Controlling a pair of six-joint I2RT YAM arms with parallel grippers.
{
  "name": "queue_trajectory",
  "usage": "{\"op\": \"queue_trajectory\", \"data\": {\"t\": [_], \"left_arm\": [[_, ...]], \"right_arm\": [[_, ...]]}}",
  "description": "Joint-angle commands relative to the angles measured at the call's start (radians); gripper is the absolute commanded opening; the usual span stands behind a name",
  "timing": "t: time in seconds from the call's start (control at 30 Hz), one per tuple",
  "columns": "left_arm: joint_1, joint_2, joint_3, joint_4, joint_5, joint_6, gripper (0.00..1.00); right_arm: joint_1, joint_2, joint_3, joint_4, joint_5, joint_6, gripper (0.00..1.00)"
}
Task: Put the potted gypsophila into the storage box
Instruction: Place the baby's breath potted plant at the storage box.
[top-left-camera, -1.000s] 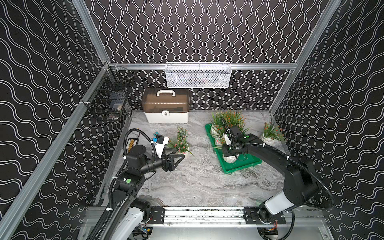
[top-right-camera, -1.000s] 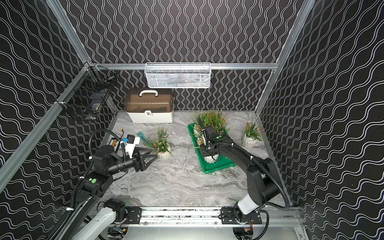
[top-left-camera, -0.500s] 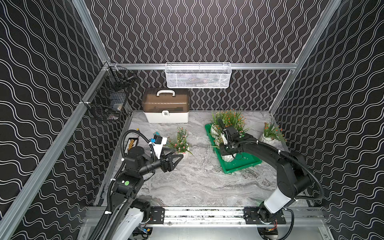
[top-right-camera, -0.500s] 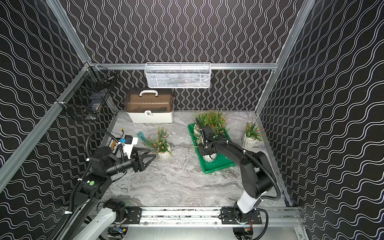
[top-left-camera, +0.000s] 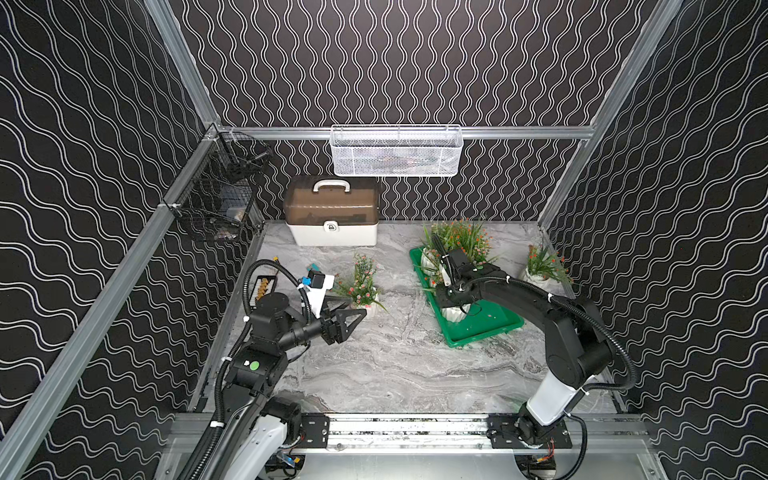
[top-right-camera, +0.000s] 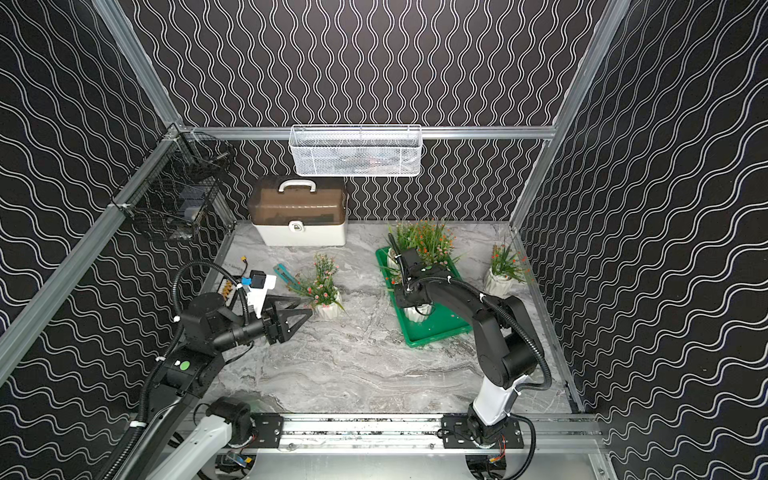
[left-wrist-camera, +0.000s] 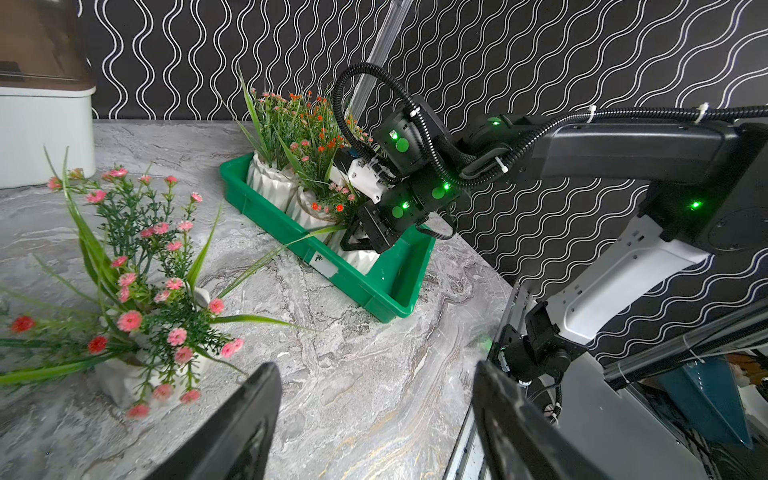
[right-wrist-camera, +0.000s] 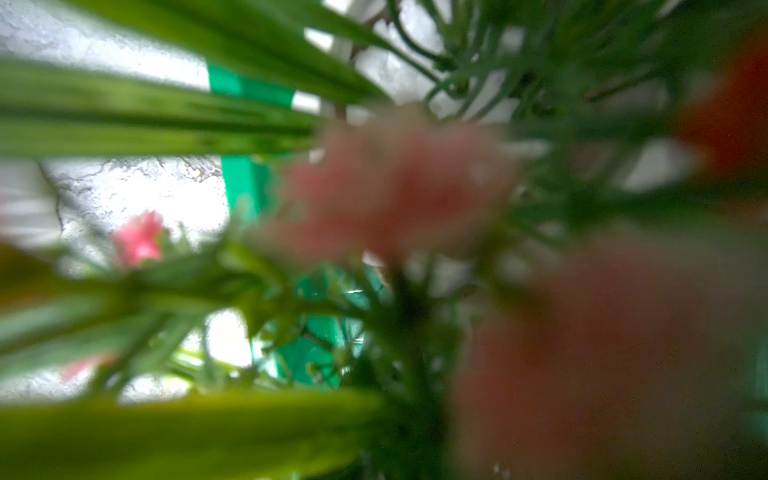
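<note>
two arms, one green storage box (top-left-camera: 492, 322), sitting toward the right side of the table and running front to back. potted gypsophila count: two are out on the marble, the left pot (top-left-camera: 371, 308) toward the left edge and the right pot (top-left-camera: 536, 275) hard against the right edge. inside the box at least three white pots show in the left wrist view, bunched from the far end to the middle; foliage hides any more.

the right gripper (left-wrist-camera: 358, 243) is down in the box, buried in the stems over the front pot (top-left-camera: 457, 315), jaws closed. whether they pinch a stem i cannot tell, as its own camera is all blurred leaves. the left gripper (left-wrist-camera: 376, 372) is held high just beside the left pot, jaws wide, nothing between them.

around: one white case (top-left-camera: 332, 232) with a brown lid at the back edge, one white mesh basket (top-left-camera: 397, 153) on the back wall, one black wire basket (top-left-camera: 216, 203) on the left wall.
</note>
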Motion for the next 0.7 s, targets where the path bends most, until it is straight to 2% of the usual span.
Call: {"op": "queue_trajectory", "data": {"t": [0.0,0.1,0.33,0.53,0.67], "left_arm": [[0.002,-0.009,0.004,0.003,0.004,0.011,0.76],[0.006,-0.007,0.003,0.002,0.000,0.013,0.76],[0.007,0.000,0.007,-0.002,-0.001,0.017,0.76],[0.010,0.004,0.009,-0.002,-0.001,0.022,0.76],[0.013,0.006,0.009,-0.004,-0.002,0.021,0.76]], "right_arm": [[0.001,0.025,0.019,0.073,-0.002,-0.012,0.06],[0.001,0.017,0.014,0.068,-0.003,-0.011,0.13],[0.001,-0.028,-0.019,0.067,-0.015,0.006,0.17],[0.002,-0.079,-0.035,0.051,-0.039,0.017,0.26],[0.002,-0.117,-0.044,0.030,-0.049,0.022,0.27]]}}
